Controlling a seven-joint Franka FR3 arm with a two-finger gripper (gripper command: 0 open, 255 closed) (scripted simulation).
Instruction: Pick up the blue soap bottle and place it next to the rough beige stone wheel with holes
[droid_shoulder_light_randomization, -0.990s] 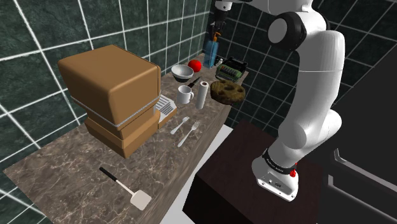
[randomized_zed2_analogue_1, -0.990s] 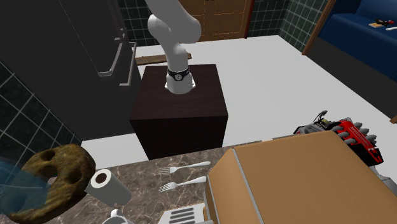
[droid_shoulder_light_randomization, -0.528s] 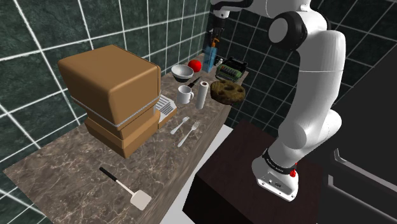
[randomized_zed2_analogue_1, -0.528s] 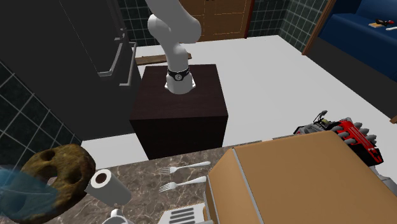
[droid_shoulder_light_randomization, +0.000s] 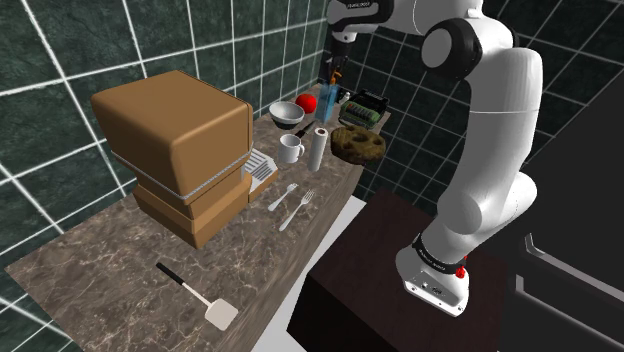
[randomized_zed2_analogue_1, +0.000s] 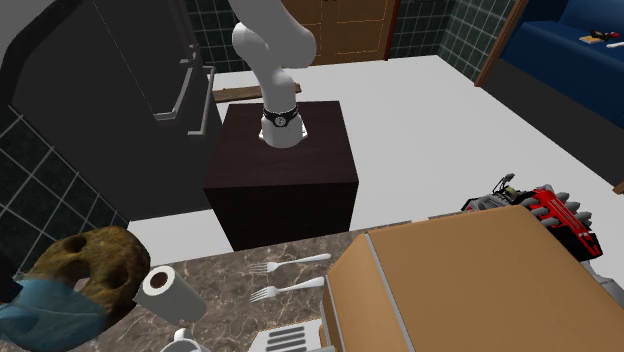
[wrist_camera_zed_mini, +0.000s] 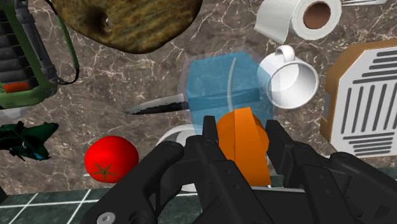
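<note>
1. Blue soap bottle (wrist_camera_zed_mini: 219, 86) hangs clear of the counter (droid_shoulder_light_randomization: 100, 270), over the knife (wrist_camera_zed_mini: 156, 105), between tomato (wrist_camera_zed_mini: 111, 159) and mug (wrist_camera_zed_mini: 291, 83)
2. Gripper (wrist_camera_zed_mini: 242, 130) clenched on its orange pump top (wrist_camera_zed_mini: 245, 153)
3. Pitted brown stone wheel (droid_shoulder_light_randomization: 358, 143) lies near, apart from the bottle

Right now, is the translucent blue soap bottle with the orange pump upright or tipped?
Upright: the blue soap bottle is vertical below the black gripper, orange pump uppermost.

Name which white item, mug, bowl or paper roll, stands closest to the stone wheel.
The paper roll: it stands right beside the wheel. The mug sits on the roll's far side, and the bowl is also farther off.
</note>
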